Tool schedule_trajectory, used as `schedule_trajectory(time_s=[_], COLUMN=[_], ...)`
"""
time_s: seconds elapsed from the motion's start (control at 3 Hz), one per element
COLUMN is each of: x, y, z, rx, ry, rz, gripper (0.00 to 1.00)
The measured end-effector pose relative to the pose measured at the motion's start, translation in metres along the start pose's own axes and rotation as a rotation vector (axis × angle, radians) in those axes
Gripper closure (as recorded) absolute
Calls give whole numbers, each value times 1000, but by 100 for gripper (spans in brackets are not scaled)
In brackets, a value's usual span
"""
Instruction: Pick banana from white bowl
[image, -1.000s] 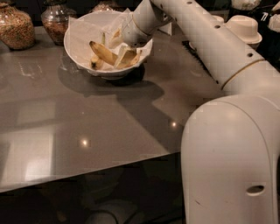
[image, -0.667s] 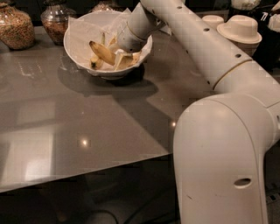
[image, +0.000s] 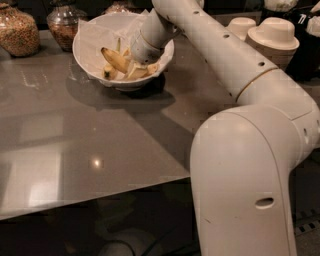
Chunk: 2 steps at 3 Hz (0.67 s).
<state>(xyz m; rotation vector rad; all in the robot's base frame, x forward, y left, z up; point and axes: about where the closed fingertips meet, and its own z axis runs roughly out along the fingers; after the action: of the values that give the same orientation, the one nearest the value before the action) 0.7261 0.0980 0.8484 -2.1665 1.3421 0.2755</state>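
The white bowl (image: 90, 37) stands at the back of the grey table, lined with crumpled white paper. The banana (image: 114, 59), yellow with brown speckles and a dark tip, lies tilted inside it, its upper end pointing left. My gripper (image: 134, 69) is down inside the bowl, just right of the banana and at its lower end. My wrist (image: 146, 41) covers the bowl's right part. I cannot see whether the gripper holds the banana.
Two glass jars (image: 18, 31) (image: 63, 25) stand left of the bowl. Stacks of upturned paper bowls (image: 274, 34) stand at the back right. A short banana piece (image: 107, 73) lies low in the bowl. My large arm (image: 250, 150) fills the right side. The table's front edge (image: 100, 197) is near.
My arm's big lower body has swung a little left and farther from the camera. The gripper stays in the bowl, and the banana lies about where it was.
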Motion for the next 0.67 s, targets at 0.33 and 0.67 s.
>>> schedule_trajectory(time_s=[0.33,0.67], x=[-2,-9], y=[-7,-13], z=[-16,-48], rx=[7,22], ry=[35,77], rz=[-43,-110], gripper=[97,100])
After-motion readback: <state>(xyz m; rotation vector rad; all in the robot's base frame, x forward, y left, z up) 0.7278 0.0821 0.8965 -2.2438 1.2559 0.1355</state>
